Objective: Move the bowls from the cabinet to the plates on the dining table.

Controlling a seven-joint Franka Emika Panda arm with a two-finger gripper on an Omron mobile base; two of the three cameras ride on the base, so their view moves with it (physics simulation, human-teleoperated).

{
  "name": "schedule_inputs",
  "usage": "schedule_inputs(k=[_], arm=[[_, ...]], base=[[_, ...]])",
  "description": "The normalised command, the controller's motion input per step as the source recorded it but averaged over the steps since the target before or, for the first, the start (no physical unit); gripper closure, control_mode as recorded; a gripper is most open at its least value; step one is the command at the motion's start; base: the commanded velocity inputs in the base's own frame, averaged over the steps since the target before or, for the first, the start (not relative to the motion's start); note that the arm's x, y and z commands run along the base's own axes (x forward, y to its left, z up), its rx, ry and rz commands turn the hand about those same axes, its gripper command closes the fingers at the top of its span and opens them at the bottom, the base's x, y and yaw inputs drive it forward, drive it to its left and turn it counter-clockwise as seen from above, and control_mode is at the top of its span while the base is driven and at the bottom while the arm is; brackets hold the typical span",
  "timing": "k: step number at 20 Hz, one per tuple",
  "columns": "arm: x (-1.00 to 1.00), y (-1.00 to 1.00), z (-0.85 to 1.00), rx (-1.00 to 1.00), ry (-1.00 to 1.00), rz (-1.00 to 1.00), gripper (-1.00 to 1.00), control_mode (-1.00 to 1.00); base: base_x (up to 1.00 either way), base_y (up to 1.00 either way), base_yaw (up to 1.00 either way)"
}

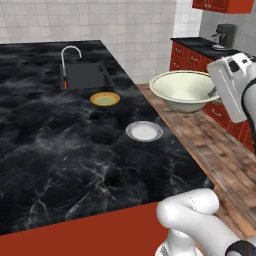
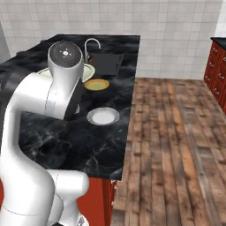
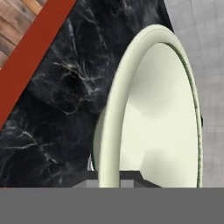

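Arm's reared up high off the base, wrist bent over, hand out over the dining table (image 1: 60,150). Gripper (image 3: 114,179) is clenched on the rim of the cream bowl (image 1: 184,90), pinching the wall w/ one finger each side, and the bowl hangs in the air above the table, clear of the top. On the black marble below: orange-yellow plate (image 1: 105,99) near the sink (image 1: 85,76), pale grey plate (image 1: 144,131) closer to the robot, both bare and well apart from the bowl. Faucet (image 1: 70,52) at the left side of the sink. Red drawers (image 1: 192,59) + coffee machine (image 1: 225,36) beyond the wood floor (image 2: 176,145). In the right base view the arm's own bulk covers most of the bowl.
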Motion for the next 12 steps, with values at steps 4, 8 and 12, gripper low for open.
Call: schedule_inputs(k=[4, 8, 12], arm=[[0.60, 0.00, -0.14, -0.01, 0.21, 0.00, 1.00, -1.00], [0.56, 0.01, -0.21, -0.03, 0.17, 0.00, 1.00, -1.00], [0.59, 0.01, -0.28, -0.05, 0.07, 0.00, 1.00, -1.00]], base=[[0.00, 0.00, 0.00], [0.00, 0.00, 0.00], [0.00, 0.00, 0.00]])
